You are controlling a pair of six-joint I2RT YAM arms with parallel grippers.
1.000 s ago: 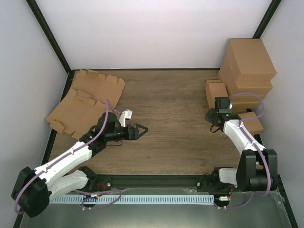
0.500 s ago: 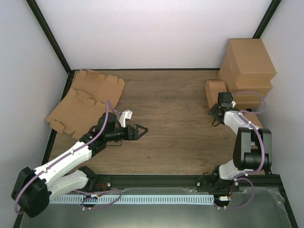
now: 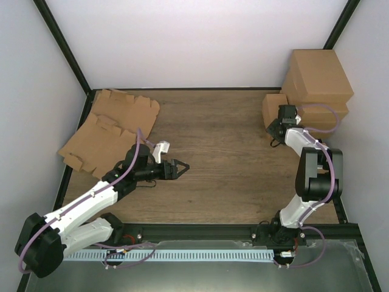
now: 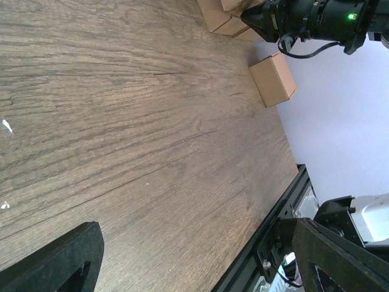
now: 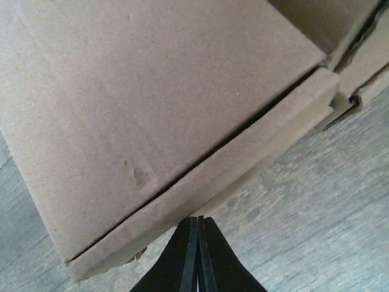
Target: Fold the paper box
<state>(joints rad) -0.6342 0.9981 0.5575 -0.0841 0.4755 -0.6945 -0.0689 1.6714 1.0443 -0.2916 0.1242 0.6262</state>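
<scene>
Work on one box (image 5: 152, 103) seems to be at its end, in my judgement. It stands at the far right of the table (image 3: 225, 152), just beside the cartons (image 3: 319, 76). Its lid lies down on the body, with only a thin dark gap along the edge. My right gripper (image 5: 197, 222) is fully closed with nothing between the fingers, and the tips are at the near lower edge of this box. I cannot tell for sure if they touch it or are just short of it. I think this step is the putting aside of the folded box against the stack, or a last press on the lid.

My left gripper (image 3: 180, 166) is wide open and holds nothing. It hangs well above bare wood left of the table's middle and points to the right. The flat blanks (image 3: 106, 131), with their notched flaps, lie at the far left corner, one partly over the other.

For the next move, I judge that the right arm needs to draw back from the box without dragging it, because closed tips can catch the lid edge. Then the left arm has to turn toward the blanks and take only the upper one by a free edge. A thin sheet lying flat is hard to pinch, so it may help to slide it first.
</scene>
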